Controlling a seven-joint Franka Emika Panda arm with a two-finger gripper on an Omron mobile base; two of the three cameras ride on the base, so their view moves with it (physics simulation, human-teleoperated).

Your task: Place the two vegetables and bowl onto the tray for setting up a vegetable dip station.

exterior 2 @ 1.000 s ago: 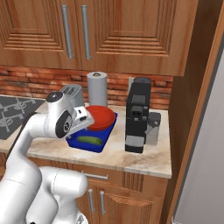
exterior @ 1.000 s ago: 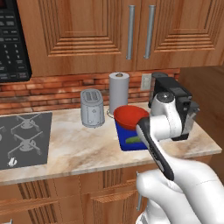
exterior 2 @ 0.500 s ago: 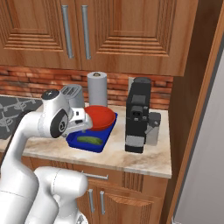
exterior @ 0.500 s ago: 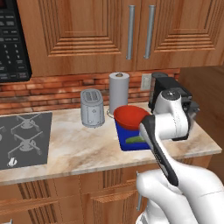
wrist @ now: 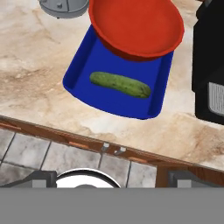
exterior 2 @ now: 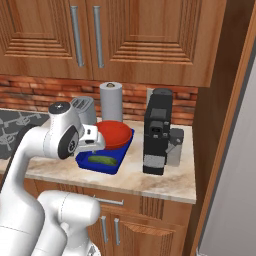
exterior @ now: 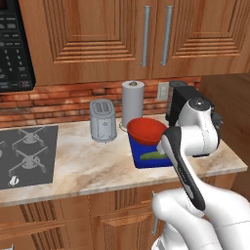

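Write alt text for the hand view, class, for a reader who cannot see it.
A dark green cucumber lies in a deep blue tray on a marble counter. A wide red bowl sits over the tray's far end, and a black appliance stands beside the tray.

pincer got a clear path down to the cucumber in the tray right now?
Probably yes. The cucumber lies uncovered on the floor of the blue tray, with nothing above it in the hand view. The red bowl sits over the tray's far end, apart from it, so it shouldn't block.
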